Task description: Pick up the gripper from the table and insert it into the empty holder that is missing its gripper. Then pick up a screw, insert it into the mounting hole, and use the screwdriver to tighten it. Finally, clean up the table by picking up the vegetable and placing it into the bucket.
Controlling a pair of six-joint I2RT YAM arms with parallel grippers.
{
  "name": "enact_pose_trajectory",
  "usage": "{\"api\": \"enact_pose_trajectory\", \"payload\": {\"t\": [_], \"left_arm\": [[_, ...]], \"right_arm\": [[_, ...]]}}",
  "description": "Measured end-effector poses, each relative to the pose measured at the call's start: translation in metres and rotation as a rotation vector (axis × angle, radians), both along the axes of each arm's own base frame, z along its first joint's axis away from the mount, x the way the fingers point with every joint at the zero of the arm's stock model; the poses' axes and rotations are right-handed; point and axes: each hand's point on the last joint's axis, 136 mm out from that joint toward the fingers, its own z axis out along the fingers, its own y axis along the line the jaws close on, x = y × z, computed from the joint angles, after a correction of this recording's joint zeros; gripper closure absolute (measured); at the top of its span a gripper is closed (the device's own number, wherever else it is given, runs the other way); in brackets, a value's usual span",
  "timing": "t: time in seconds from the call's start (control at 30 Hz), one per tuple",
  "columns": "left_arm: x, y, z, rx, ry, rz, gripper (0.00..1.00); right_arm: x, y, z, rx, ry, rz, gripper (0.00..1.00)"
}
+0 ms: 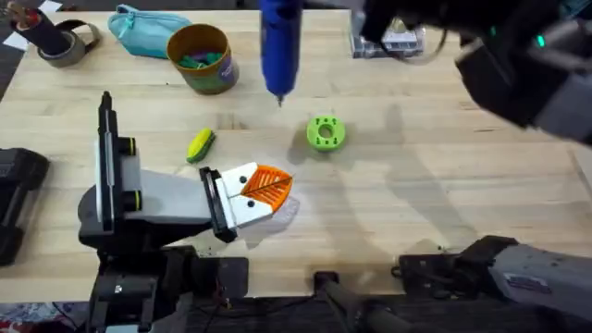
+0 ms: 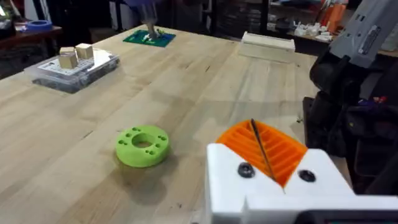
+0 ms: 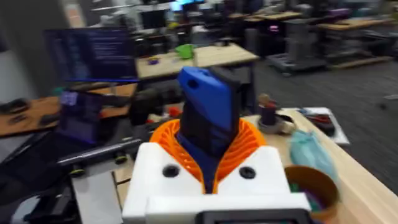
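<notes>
Overhead view: left claw (image 1: 262,190) low over the desk (image 1: 416,185), white mounts with orange ribbed pads. In the left wrist view its two pads lie together with just a thin dark seam between, nothing held.

Right arm raised close under the camera, large and dark at upper right. Right claw (image 3: 208,152) clamped on the screwdriver (image 1: 279,42); blue handle sits between the orange pads in the right wrist view. Seen from above the tool hangs over the far middle of the desk, thin shaft pointing down.

Corn cob (image 1: 200,145) lies on the desk just beyond the left claw. Bucket (image 1: 201,57) stands at the far left, coloured bits inside, well apart from the corn. Green disc with holes (image 1: 325,132) rests near the middle.
</notes>
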Motion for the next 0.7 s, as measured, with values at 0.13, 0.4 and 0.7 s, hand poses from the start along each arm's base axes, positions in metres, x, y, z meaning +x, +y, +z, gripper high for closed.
{"api": "enact_pose_trajectory", "payload": {"t": [0.13, 0.4, 0.7], "left_arm": [[0.0, 0.0, 0.0, 0.0, 0.0, 0.0, 0.987], [0.0, 0.0, 0.0, 0.0, 0.0, 0.0, 0.987], [0.0, 0.0, 0.0, 0.0, 0.0, 0.0, 0.987]], "right_arm": [[-0.002, 0.016, 0.014, -0.004, -0.016, 0.111, 0.955], [-0.027, 0.044, 0.021, -0.016, -0.05, 0.288, 0.955], [-0.044, 0.053, 0.019, -0.024, -0.047, 0.352, 0.954]]}}
